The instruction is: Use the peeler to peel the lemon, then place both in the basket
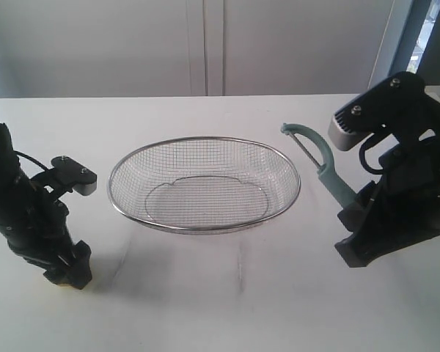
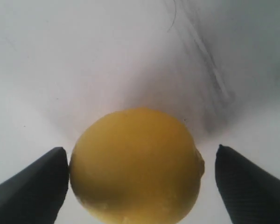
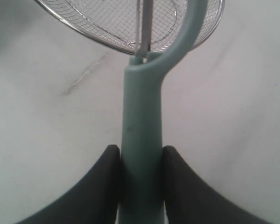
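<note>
Left gripper [image 2: 140, 149]: spread wide, straddling small round yellow lemon [image 2: 135, 168]; one finger [image 2: 32, 186] touching skin, other apart. Right gripper [image 3: 140, 149]: clamped on slim pale teal plastic peeler [image 3: 142, 107] at handle; blade end beyond fingertips, just beside large oval silver wire-mesh basket [image 1: 204, 228].

You have a lemon [image 2: 135, 165] with smooth yellow skin, softly matt and only faintly dimpled. The left tool [image 2: 140, 156] has fingers [image 2: 32, 186] of dark, matt material with a fine grain. Your peeler [image 3: 141, 140] has a smooth, pale teal plastic handle with a dull sheen and a thin, bright metal blade. The basket [image 1: 204, 185] is silver wire mesh with a thicker, shiny metal rim. The counter [image 1: 227, 308] under the basket looks white and smooth, with a slight sheen.
</note>
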Tool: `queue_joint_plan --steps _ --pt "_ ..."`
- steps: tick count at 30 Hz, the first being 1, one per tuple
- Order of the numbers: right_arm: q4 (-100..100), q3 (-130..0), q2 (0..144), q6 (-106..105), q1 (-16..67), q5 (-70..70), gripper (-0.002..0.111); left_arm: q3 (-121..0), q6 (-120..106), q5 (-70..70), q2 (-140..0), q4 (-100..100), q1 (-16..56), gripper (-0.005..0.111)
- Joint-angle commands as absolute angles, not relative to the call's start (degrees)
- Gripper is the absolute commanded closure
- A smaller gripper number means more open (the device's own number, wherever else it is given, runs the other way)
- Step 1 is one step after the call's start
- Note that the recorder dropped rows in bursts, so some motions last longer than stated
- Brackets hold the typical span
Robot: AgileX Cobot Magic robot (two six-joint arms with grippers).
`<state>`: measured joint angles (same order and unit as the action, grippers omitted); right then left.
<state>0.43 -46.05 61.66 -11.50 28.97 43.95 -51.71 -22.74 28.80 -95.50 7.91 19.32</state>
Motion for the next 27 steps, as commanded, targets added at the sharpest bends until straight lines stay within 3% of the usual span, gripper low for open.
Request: queue_joint_plan --steps 1,27 --pt "0.46 -45.90 61.20 -11.15 28.66 43.24 0.108 -51.35 -22.76 29.47 -96.41 9.06 19.66 0.021" --pt "0.46 -45.90 61.20 -10.31 28.66 43.24 0.108 -51.35 -22.76 27.77 -98.40 9.40 19.66 0.021"
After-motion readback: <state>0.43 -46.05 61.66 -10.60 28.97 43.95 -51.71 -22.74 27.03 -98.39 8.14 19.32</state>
